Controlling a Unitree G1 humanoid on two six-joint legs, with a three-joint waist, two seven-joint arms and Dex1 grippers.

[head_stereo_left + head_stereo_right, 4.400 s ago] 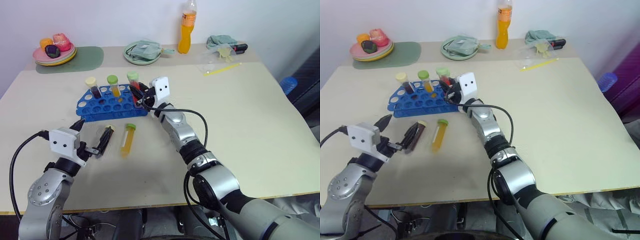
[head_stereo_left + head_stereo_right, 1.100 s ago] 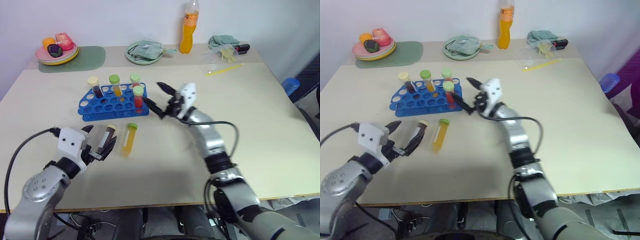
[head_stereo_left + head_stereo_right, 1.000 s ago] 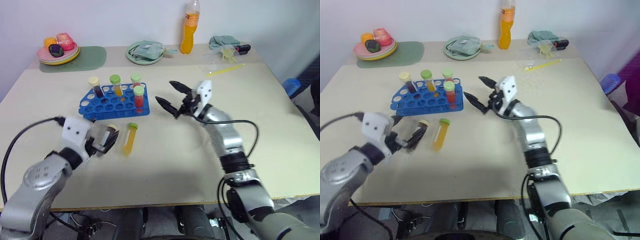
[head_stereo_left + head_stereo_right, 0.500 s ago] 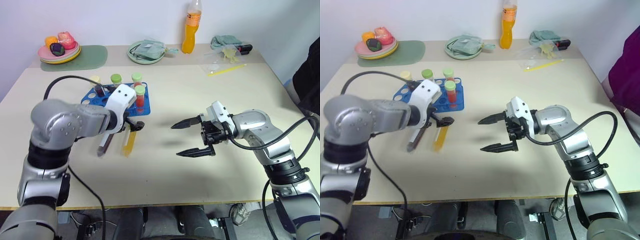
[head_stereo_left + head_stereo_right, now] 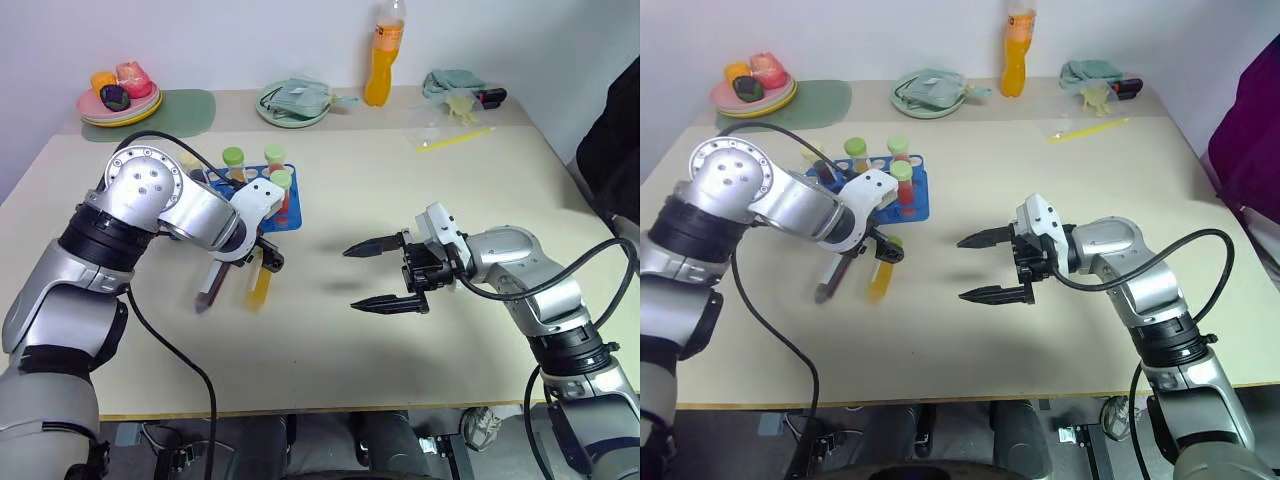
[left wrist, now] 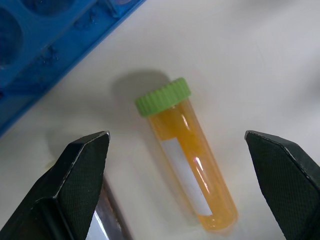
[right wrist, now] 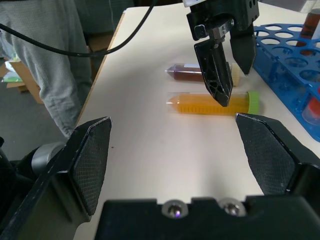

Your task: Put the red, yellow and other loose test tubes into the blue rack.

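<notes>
The blue rack (image 5: 916,203) stands at the mid-left of the table, partly behind my left arm. Three green-capped tubes stand in it, two of them red (image 5: 279,196). In front of it lie a yellow tube (image 6: 190,165) with a green cap and, beside it, a dark brown tube (image 5: 208,287). My left gripper (image 6: 176,136) points down just above the yellow tube's cap end, open, one finger on each side and not touching it. My right gripper (image 5: 350,280) hovers open and empty over the table's middle, pointing toward the tubes.
At the back stand a plate of fruit (image 5: 116,101) on a green mat (image 5: 182,106), a green plate with a cloth (image 5: 294,101), an orange bottle (image 5: 380,60) and a plastic bag (image 5: 447,112). A person in dark clothing (image 5: 617,135) is at the right edge.
My right gripper left a red tube in the rack and drew back to mid-table. My left arm lowered its gripper and turned it downward, from the brown tube to the yellow one.
</notes>
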